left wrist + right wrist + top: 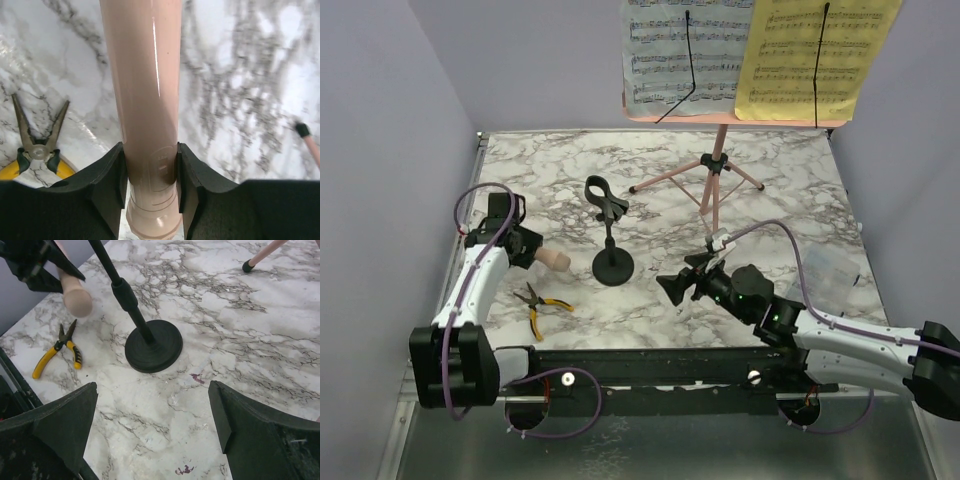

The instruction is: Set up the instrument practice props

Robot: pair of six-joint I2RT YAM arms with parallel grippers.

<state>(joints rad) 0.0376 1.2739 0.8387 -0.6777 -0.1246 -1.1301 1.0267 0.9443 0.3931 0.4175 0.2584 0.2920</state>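
My left gripper (pixel 532 250) is shut on the beige toy microphone (pixel 147 110), which it holds above the table at the left; the microphone's end (pixel 556 262) points right, and it shows in the right wrist view (pixel 76 295). The small black round-based mic stand (pixel 611 240) stands upright mid-table, clip empty; its base (pixel 153 345) shows in the right wrist view. My right gripper (pixel 678 285) is open and empty, just right of the base. The pink music stand (pixel 717 170) stands at the back with white (pixel 688 50) and yellow (pixel 815 55) pages on its desk.
Yellow-handled pliers (pixel 542 304) lie near the front left, also in the left wrist view (pixel 37 150) and the right wrist view (pixel 57 347). A clear plastic box (pixel 832 275) sits at the right edge. Grey walls enclose the table.
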